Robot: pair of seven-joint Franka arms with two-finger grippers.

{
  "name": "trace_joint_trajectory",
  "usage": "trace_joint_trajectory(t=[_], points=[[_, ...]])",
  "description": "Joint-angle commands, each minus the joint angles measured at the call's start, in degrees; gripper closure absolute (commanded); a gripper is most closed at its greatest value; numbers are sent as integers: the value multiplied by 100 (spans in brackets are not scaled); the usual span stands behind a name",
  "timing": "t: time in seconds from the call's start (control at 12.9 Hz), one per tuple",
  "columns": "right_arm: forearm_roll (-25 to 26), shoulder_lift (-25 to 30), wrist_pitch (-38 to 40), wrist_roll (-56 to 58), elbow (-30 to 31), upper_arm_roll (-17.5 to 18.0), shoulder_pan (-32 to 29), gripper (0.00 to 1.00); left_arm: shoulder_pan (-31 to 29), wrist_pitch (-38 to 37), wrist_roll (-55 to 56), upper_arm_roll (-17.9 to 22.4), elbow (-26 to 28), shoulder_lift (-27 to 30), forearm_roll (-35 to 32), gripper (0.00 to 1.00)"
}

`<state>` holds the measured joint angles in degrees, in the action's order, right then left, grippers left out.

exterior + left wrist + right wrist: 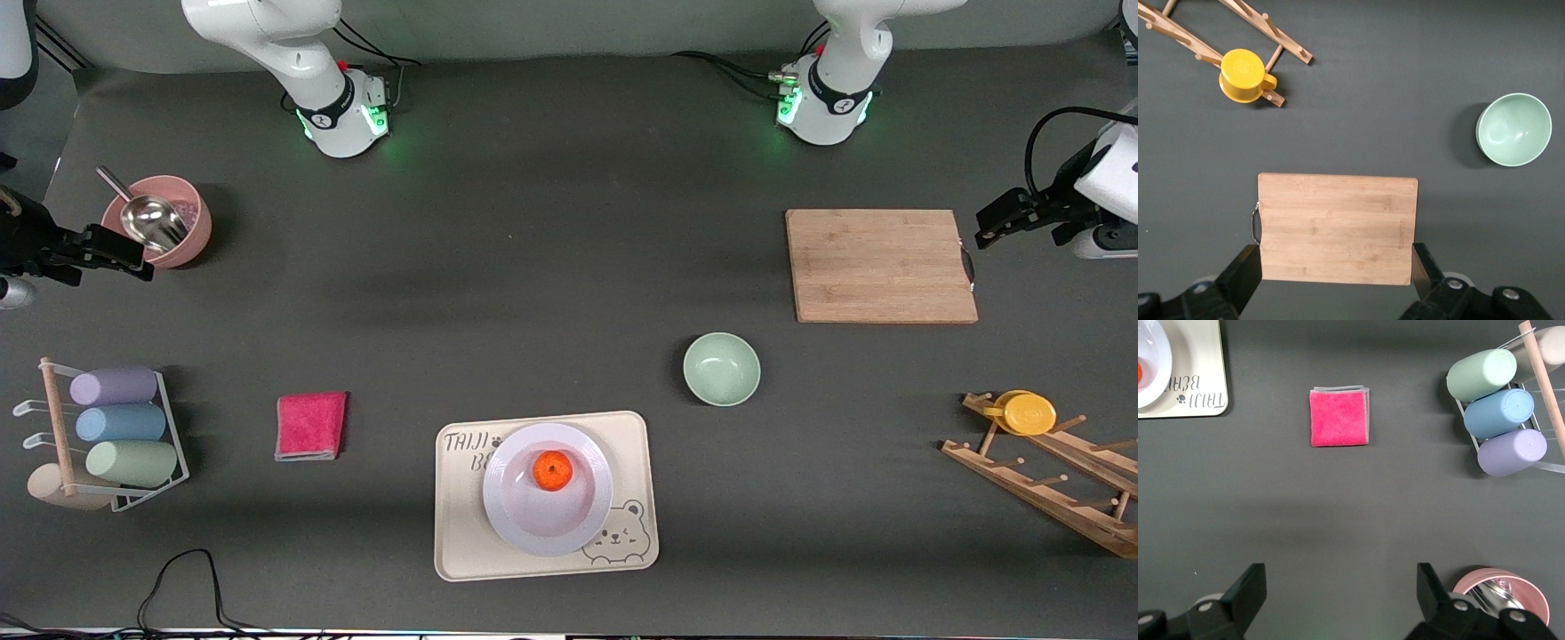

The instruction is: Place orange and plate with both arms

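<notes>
The orange (553, 470) lies in the middle of the white plate (548, 524), which rests on a cream bear tray (462, 533) near the front camera. Both arms are raised and far from them. My left gripper (982, 229) hangs open over the left arm's end of the table, above the wooden cutting board (880, 265); in the left wrist view the gripper (1336, 257) holds nothing. My right gripper (133, 253) hangs open beside the pink bowl (160, 220); in its wrist view (1340, 580) nothing is between its fingers. The plate (1155, 360) and orange (1141, 371) show at that view's edge.
A pale green bowl (721, 368) sits between the tray and the cutting board. A wooden rack with a yellow cup (1029, 413) stands at the left arm's end. A pink cloth (310, 426) and a rack of pastel cups (120, 425) lie toward the right arm's end. A metal scoop (151, 218) is in the pink bowl.
</notes>
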<state>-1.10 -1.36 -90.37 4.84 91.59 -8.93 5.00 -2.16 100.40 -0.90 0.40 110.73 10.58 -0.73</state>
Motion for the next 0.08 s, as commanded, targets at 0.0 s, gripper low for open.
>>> trace_joint_trajectory(t=[0.0], points=[[154, 118, 81, -167, 78, 23, 19, 0, -21, -205, 64, -31, -87, 67, -24, 0]])
